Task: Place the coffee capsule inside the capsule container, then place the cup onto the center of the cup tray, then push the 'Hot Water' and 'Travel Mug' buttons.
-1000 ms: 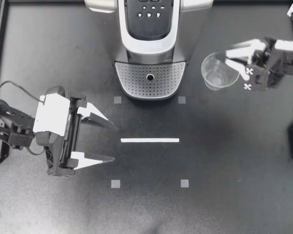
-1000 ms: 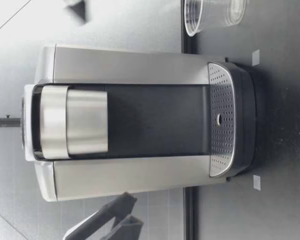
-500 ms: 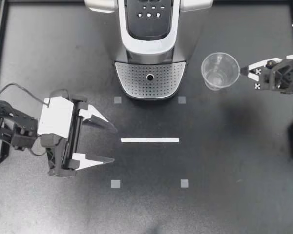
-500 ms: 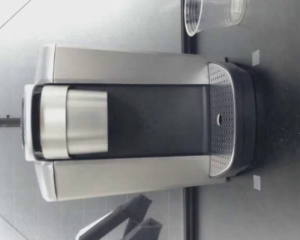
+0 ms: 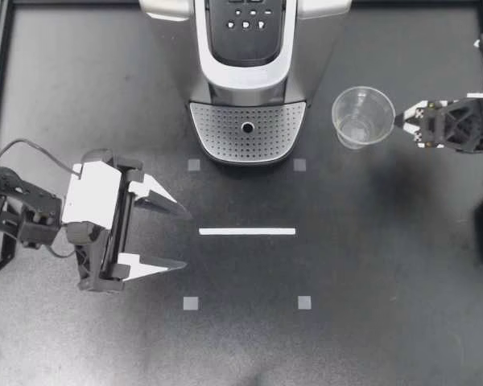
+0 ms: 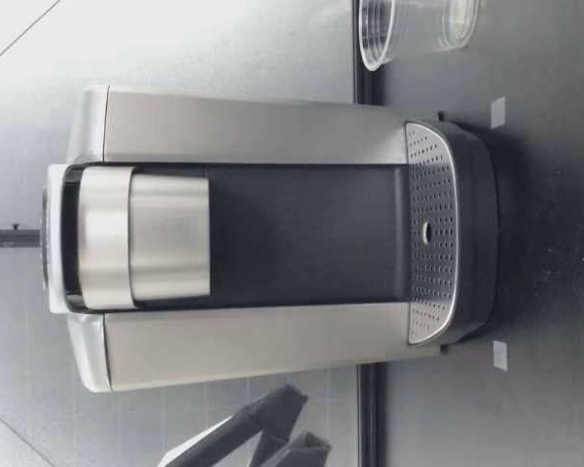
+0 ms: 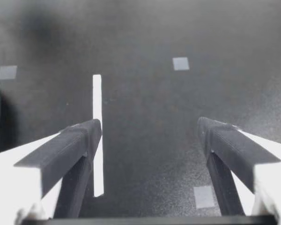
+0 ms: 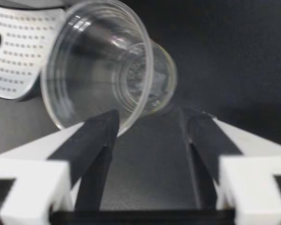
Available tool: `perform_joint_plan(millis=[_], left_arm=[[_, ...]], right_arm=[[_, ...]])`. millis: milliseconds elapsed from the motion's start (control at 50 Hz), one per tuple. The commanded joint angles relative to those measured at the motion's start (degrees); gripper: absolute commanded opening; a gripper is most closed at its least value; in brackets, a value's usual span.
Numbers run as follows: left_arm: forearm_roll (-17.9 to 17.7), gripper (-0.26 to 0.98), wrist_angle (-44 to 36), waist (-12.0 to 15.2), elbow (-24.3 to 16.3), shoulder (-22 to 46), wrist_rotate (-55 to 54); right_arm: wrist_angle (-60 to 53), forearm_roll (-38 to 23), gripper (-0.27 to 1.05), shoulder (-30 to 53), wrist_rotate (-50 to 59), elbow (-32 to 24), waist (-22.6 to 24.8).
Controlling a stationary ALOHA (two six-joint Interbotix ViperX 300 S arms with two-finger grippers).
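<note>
Your right gripper [image 5: 402, 123] sits just beside the cup [image 5: 362, 117], fingers spread, gripping nothing. Your left gripper [image 5: 187, 239], well apart from the cup, is spread wide and empty too.

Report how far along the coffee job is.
No capsule is in sight; whether it is loaded I cannot tell. In hand: my right gripper, open, sits beside the cup on the table. Remaining: cup onto the cup tray, then the buttons.

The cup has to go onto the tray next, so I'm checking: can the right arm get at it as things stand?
Probably yes: the right pincer is open just beside the upright cup, with nothing between them.
</note>
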Motion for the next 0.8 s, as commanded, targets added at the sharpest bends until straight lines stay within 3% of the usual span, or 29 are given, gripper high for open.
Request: perform_joint_plan(millis=[0, 520, 780], left_arm=[[0.1, 0.75, -0.4, 0.0, -0.6, -0.4, 0.1], [0.1, 0.75, -0.1, -0.1, -0.4, -0.4, 0.1], [0.1, 0.75, 0.0, 0.0, 0.1, -0.4, 0.1]], right_arm=[[-0.5, 0.1, 0.58, 1.0, -0.1, -1.6, -0.4], [-0.5, 0.0, 0.56, 7.3, -0.3, -5.1, -0.4], [0.1, 0.0, 0.27, 7.4, -0.3, -6.3, -0.4]])
